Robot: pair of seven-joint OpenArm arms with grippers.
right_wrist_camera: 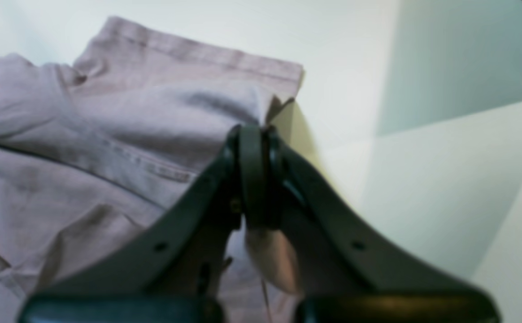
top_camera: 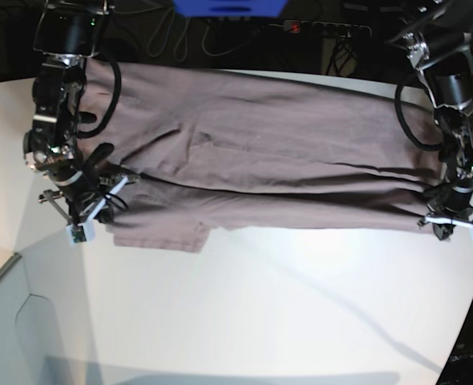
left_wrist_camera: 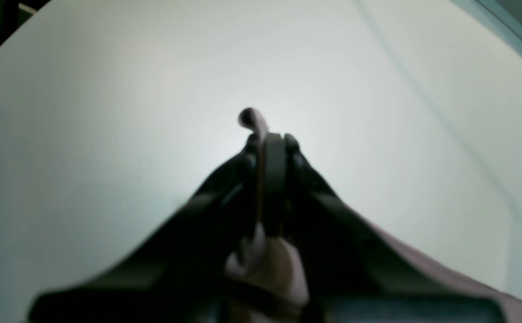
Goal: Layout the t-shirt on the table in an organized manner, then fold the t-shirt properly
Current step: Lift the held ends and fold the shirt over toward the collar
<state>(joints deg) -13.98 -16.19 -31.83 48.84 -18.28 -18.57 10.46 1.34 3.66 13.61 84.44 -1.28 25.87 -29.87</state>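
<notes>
The mauve t-shirt (top_camera: 260, 152) lies stretched wide across the far half of the white table (top_camera: 260, 313). Its near edge is raised between the two grippers, with a shadow beneath it. A sleeve (top_camera: 160, 233) rests flat on the table near the base view's left. My right gripper (top_camera: 100, 196) is shut on the shirt's edge; in the right wrist view its jaws (right_wrist_camera: 254, 134) pinch wrinkled cloth (right_wrist_camera: 108, 134). My left gripper (top_camera: 449, 215) is shut on the opposite end, and a small curl of fabric (left_wrist_camera: 253, 119) pokes out past its tips (left_wrist_camera: 267, 140).
Cables and a power strip (top_camera: 325, 28) run along the dark back behind the table, beside a blue object (top_camera: 228, 6). The table's curved edge (top_camera: 0, 277) drops to the floor at the lower left. Bare white tabletop fills the near half.
</notes>
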